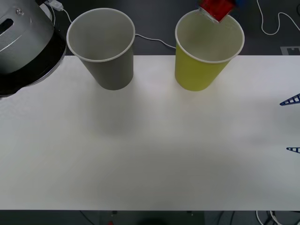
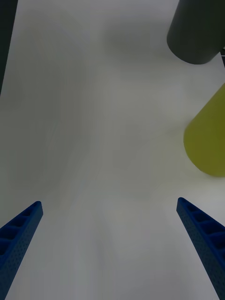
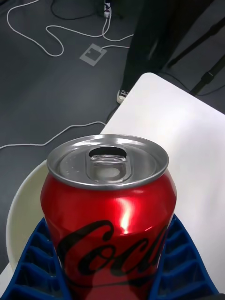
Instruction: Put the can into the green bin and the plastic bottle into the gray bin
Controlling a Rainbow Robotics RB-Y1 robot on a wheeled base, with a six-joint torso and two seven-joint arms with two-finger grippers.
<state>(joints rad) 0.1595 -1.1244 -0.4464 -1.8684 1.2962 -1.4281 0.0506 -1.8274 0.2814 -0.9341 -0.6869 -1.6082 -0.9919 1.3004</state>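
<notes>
The left end effector (image 3: 112,262) is clamped on the can (image 3: 108,211), its blue ribbed fingers (image 3: 33,262) pressed against both sides of the red body. The can's silver top and opened pull-tab face away from the wrist. In the front view the can (image 1: 216,9) hangs above the far rim of the green bin (image 1: 201,70), tilted, with its silver end toward the bin's pale inside. From the left wrist, a curve of the green bin's white rim (image 3: 21,206) shows just beneath and beside the held can, with the corner of the white surface (image 3: 187,140) beyond it.

The right end effector (image 2: 110,234) hangs well above the surface (image 1: 150,150) at the robot's right edge, fingers spread wide with nothing between them; its two blue tips (image 1: 291,100) poke into the front view. Ahead of it stand the green bin (image 2: 208,140) and, farther off, the gray bin (image 2: 194,33). In the front view the gray bin (image 1: 110,70) stands upright beside the green one, apart from it, well away from the left end effector's load.
</notes>
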